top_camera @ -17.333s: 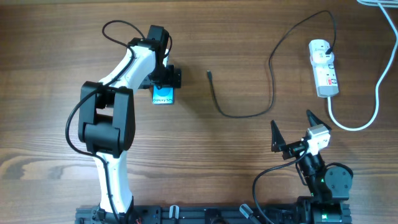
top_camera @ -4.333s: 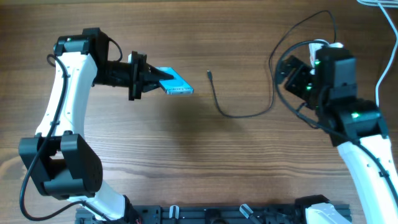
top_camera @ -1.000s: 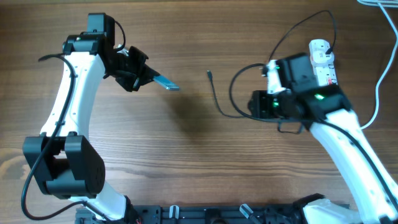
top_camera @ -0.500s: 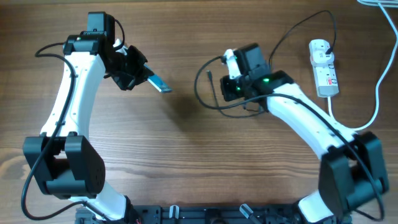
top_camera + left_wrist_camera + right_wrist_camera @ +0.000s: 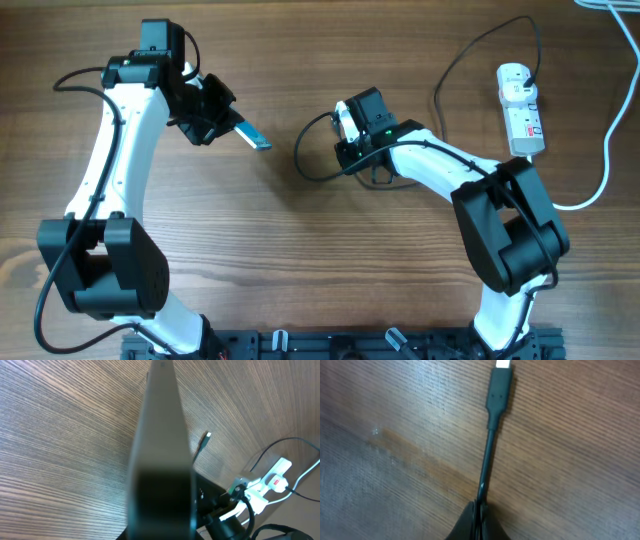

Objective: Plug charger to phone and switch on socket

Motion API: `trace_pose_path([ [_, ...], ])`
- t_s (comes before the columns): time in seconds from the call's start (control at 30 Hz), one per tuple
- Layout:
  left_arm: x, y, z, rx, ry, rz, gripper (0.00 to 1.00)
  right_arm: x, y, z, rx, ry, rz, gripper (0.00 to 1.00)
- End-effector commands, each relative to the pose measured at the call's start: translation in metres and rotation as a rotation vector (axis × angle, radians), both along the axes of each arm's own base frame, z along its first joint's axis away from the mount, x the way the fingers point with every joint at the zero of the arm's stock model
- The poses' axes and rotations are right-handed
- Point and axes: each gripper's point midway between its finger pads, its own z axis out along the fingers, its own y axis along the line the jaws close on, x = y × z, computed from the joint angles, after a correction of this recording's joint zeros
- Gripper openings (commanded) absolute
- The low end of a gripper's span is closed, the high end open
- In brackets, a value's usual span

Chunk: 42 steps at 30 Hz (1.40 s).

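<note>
My left gripper [image 5: 226, 122] is shut on the phone [image 5: 253, 135], holding it tilted above the table at the upper left. In the left wrist view the phone [image 5: 161, 460] is a dark, blurred slab seen edge-on that hides the jaws. My right gripper [image 5: 343, 152] is at mid-table, shut on the thin black charger [image 5: 436, 105]. In the right wrist view the charger [image 5: 489, 445] runs out from between the shut fingertips, its plug tip [image 5: 503, 364] just above the wood. The plug tip [image 5: 206, 436] points toward the back of the table. The white socket [image 5: 521, 110] lies at the far right.
A thicker white cable [image 5: 592, 192] curves from the socket toward the right edge. The charger's slack loops between the socket and my right arm. A black cable loop [image 5: 300, 158] hangs beside the right wrist. The socket [image 5: 274, 474] shows behind the right arm in the left wrist view.
My right arm has swung left from near the socket to the charger's free end, and its jaws have shut on the cable. The left arm has shut its jaws on the phone and lifted it.
</note>
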Motion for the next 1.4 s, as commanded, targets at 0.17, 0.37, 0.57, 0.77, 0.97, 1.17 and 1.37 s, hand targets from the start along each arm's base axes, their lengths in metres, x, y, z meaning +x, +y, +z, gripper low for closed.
trace_pose_path([
  [0.17,0.001,0.001,0.014,0.004,-0.051,-0.018,0.04,-0.097,-0.058,-0.032,-0.257,0.395,0.011,0.04],
  [0.37,0.003,0.001,0.014,0.004,-0.057,-0.017,0.04,-0.087,-0.059,-0.017,-0.290,0.383,0.005,0.18],
  [0.57,0.005,0.001,0.016,-0.008,-0.066,-0.017,0.04,-0.046,-0.037,0.029,-0.240,0.291,0.001,0.74],
  [0.77,0.024,0.008,0.035,-0.157,-0.154,0.014,0.04,-0.031,-0.029,0.030,-0.207,0.231,-0.002,0.74],
  [0.97,0.027,0.009,0.085,-0.531,-0.245,-0.009,0.04,-0.031,-0.016,0.032,-0.133,0.242,0.012,0.28],
  [1.17,0.024,0.012,0.099,-0.626,-0.263,-0.015,0.04,-0.027,-0.027,0.031,-0.126,0.260,-0.055,0.04],
  [1.37,0.024,0.012,0.098,-0.610,-0.280,-0.036,0.04,-0.034,-0.031,0.020,-0.134,0.275,-0.054,0.11],
])
